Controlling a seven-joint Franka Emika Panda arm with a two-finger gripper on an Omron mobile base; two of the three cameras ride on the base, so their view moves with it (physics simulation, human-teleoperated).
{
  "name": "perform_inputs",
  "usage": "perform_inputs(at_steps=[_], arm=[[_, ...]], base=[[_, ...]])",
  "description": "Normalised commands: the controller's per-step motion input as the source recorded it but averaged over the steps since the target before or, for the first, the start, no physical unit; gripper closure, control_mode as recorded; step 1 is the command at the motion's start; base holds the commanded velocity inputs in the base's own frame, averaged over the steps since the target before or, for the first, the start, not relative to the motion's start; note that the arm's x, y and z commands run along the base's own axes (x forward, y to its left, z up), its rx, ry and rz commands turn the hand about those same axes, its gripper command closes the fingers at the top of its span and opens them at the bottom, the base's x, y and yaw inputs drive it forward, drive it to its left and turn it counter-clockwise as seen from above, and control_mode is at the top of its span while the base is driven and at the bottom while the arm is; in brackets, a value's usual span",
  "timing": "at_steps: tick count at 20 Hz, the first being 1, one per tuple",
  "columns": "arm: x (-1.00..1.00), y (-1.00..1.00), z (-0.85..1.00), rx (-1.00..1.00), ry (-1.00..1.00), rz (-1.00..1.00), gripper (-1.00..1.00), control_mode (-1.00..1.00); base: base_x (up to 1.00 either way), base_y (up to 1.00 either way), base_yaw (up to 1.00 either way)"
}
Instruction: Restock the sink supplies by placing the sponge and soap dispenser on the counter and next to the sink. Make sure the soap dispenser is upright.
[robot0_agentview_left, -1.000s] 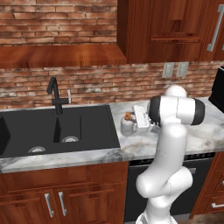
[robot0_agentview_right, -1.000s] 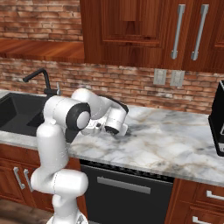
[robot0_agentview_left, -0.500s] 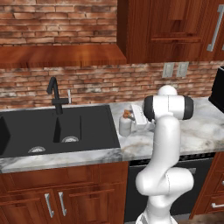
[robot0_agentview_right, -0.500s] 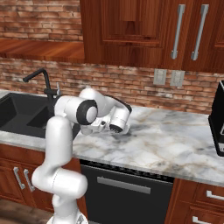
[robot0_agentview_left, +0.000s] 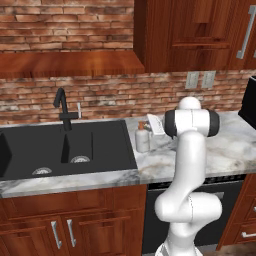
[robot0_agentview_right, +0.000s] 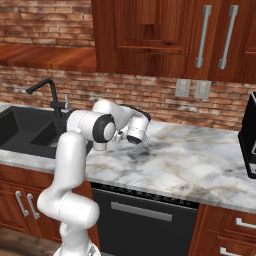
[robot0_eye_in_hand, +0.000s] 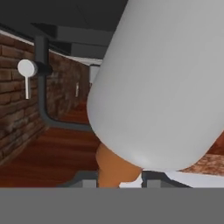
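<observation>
Counter (robot0_agentview_left: 230, 150) of veined marble runs across both base views over reddish wood cabinets (robot0_agentview_left: 75, 220), and we see a brick wall (robot0_agentview_left: 100, 95) behind it. Set into the counter's left part is the black sink (robot0_agentview_left: 35, 150), with a tall black faucet (robot0_agentview_left: 62, 107) at its back edge. We see the white arm (robot0_agentview_left: 187, 165) rising in front of the counter and bending toward the sink's right rim. In the right base view the arm (robot0_agentview_right: 80, 145) reaches along the counter (robot0_agentview_right: 190, 160), and the gripper (robot0_agentview_right: 136, 140) hangs low over the marble, just right of the sink (robot0_agentview_right: 20, 127).

In the left base view the soap dispenser (robot0_agentview_left: 142, 138) is held leaning back just off the counter, just beside the sink's right edge, with its orange pump top uppermost. The gripper (robot0_agentview_left: 155, 125) sits right against it. In the hand view the pale bottle (robot0_eye_in_hand: 162, 83) looms very close to the camera, its orange neck pointing down between the fingertips (robot0_eye_in_hand: 85, 179). The jaws stand narrow, closed on the bottle.
</observation>
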Motion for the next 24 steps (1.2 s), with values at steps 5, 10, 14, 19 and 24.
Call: perform_inputs(at_steps=[5, 10, 14, 19, 24], arm=[[0.28, 0.03, -0.44, -0.01, -0.01, 0.0, 1.0, -1.0], [-0.61, 0.0, -0.49, -0.01, -0.29, 0.02, 1.0, -1.0], [-0.98, 0.0, -0.54, -0.06, -0.37, 0.0, 1.0, -1.0], [-0.23, 0.01, -0.2, -0.02, -0.1, 0.0, -1.0, -1.0], [0.1, -0.11, 0.0, 0.0, 0.0, 0.0, -1.0, -1.0]], base=[[0.0, 0.0, 0.0], [0.0, 0.0, 0.0], [0.0, 0.0, 0.0], [0.0, 0.0, 0.0], [0.0, 0.0, 0.0]])
